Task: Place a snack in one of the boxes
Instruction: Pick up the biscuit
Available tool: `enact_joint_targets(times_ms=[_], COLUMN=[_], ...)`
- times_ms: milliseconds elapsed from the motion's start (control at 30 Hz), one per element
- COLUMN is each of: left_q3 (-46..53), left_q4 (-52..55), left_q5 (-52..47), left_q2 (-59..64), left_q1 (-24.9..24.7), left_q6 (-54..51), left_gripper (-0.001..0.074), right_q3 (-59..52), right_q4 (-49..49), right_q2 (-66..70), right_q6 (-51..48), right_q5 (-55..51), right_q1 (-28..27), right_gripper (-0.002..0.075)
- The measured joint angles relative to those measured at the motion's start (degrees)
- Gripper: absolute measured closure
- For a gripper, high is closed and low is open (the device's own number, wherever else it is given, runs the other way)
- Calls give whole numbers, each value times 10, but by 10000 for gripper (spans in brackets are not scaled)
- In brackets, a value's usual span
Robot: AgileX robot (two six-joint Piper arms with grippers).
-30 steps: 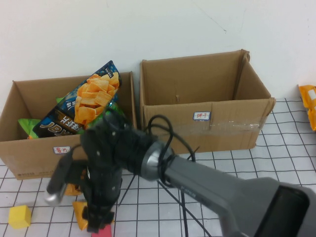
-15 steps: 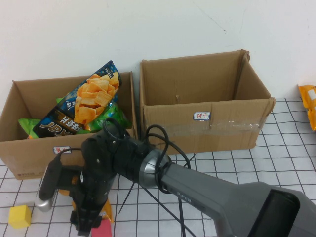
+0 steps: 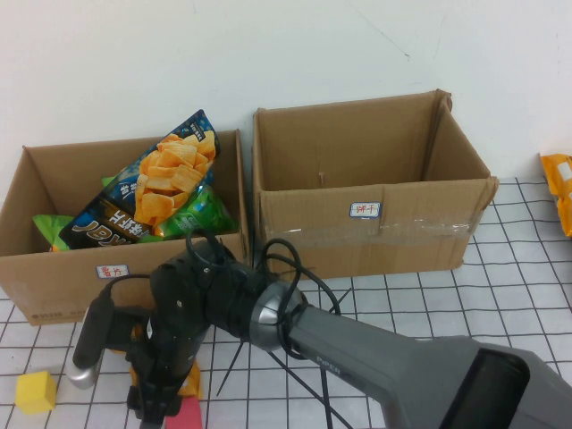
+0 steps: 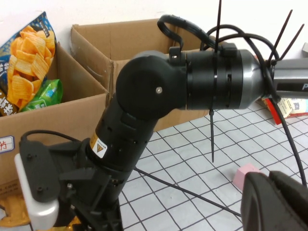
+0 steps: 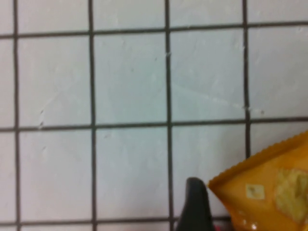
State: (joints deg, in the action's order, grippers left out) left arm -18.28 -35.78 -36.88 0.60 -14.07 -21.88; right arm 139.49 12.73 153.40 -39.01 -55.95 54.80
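High view, nearest first: the right gripper [image 3: 154, 407] hangs low over the grid mat at the front left, its jaws spread apart around an orange snack [image 3: 189, 384] that lies flat on the mat. It is not yet clamped. A pink block [image 3: 188, 417] sits just beside the snack, and a yellow cube [image 3: 36, 391] lies a little to the left. In the right wrist view a corner of the snack [image 5: 269, 192] shows next to one dark fingertip [image 5: 195, 202], both right at the mat.

Behind them stands the low box [image 3: 54, 277], its label facing forward, already holding a chip bag [image 3: 152, 192] and green packets. The taller taped box [image 3: 375, 223] stands to its right. Another orange packet [image 3: 559, 188] lies at the far right edge.

The left gripper [image 4: 274, 202] is parked off to the side, jaws together, holding nothing.

By my reading, the task is at the grasp: closing, lifting, carrying to the low box and releasing all remain.
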Motion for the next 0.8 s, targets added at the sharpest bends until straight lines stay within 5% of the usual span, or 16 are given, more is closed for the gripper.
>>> enact_joint_targets(times_ms=[467, 800], left_q3=[0, 0], left_q4=[0, 0], left_q5=[0, 0], left_q2=[0, 0], left_q1=[0, 0], left_q6=[0, 0], left_gripper=[736, 736], right_q3=[5, 47], right_q4=[-15, -54], right_q2=[20, 21], right_q6=[18, 69], right_q5=[43, -15], right_q1=[0, 0], right_gripper=[257, 554])
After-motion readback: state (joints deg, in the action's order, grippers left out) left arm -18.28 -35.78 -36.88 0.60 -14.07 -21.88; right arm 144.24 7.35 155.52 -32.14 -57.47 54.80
